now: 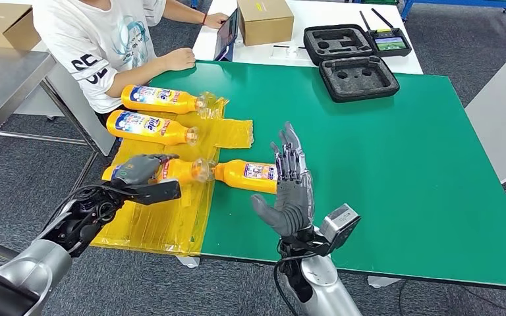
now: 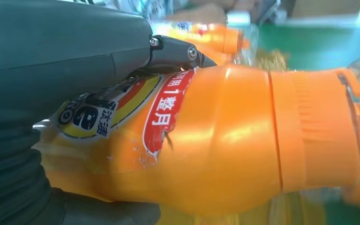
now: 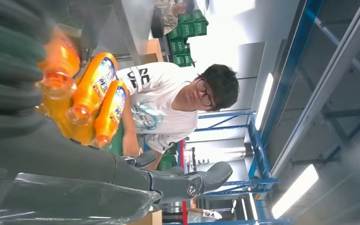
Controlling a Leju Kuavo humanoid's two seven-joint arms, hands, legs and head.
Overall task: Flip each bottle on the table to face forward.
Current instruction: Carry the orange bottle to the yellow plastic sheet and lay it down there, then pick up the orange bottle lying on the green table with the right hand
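Three orange bottles lie on their sides on the green table and one is held above it, toward 9 o'clock from its middle.

Farthest bottle [image 1: 161, 99]: blue-and-white label up, cap pointing to 3 o'clock, on yellow taped film.

Second bottle [image 1: 148, 126]: just nearer, parallel to the first, label up, cap to 3 o'clock.

Third bottle [image 1: 183, 170]: nearest the 9 o'clock edge, gripped around its body by the left hand [image 1: 140, 169]; cap to 3 o'clock. Yellow, red and white label with black print, scuffed.

Fourth bottle [image 1: 247, 175]: cap to 9 o'clock, almost meeting the third bottle's cap; label up; base hidden.

Green table [image 1: 395, 158], yellow sheet [image 1: 171, 217], bottles [image 1: 148, 125]
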